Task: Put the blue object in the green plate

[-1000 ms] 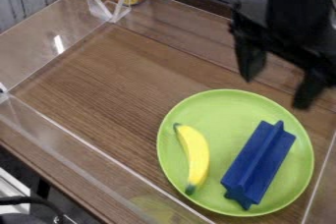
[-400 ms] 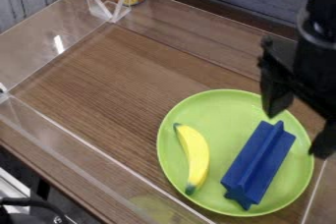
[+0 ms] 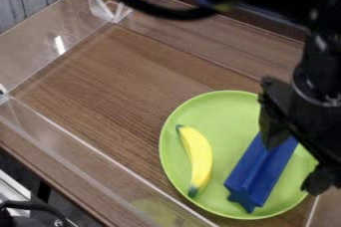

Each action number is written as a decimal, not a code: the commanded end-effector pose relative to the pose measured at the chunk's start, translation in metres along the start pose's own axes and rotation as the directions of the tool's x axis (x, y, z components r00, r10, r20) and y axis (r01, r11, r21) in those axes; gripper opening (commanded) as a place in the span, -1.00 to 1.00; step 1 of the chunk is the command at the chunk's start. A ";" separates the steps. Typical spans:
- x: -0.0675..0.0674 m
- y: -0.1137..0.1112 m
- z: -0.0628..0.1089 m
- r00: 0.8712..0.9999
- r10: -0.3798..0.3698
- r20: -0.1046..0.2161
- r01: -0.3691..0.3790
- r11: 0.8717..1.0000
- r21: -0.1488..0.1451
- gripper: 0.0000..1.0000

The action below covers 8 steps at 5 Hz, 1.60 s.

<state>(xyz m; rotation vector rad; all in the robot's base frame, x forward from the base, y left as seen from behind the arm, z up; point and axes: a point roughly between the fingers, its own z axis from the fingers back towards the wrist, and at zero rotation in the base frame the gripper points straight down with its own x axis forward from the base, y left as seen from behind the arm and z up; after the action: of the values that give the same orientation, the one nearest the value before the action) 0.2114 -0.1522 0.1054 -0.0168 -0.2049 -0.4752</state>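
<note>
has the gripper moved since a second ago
Yes. The gripper has come down and toward the camera, from beyond the green plate to right over the blue object.

- A single view looks down steeply from above, near the wooden table (image 3: 120, 82).
- It faces toward 12 o'clock; the green plate (image 3: 220, 121) sits at 5 o'clock.

Black arm at right, pincer (image 3: 296, 158) pointing down, jaws apparently spread wide

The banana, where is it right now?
The banana lies on the left part of the green plate, low in the camera view, with the blue object to its right, not touching.
</note>
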 end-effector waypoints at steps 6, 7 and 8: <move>-0.014 -0.004 -0.047 1.000 0.014 -0.002 -0.014 1.000 -0.007 1.00; -0.017 -0.001 -0.051 0.999 -0.033 0.000 0.033 0.999 -0.016 1.00; -0.015 0.006 -0.059 1.000 -0.009 -0.013 0.009 1.000 -0.004 -1.00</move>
<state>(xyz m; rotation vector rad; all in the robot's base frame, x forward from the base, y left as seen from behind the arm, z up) 0.2072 -0.1414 0.0364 -0.0065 -0.1564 -0.4873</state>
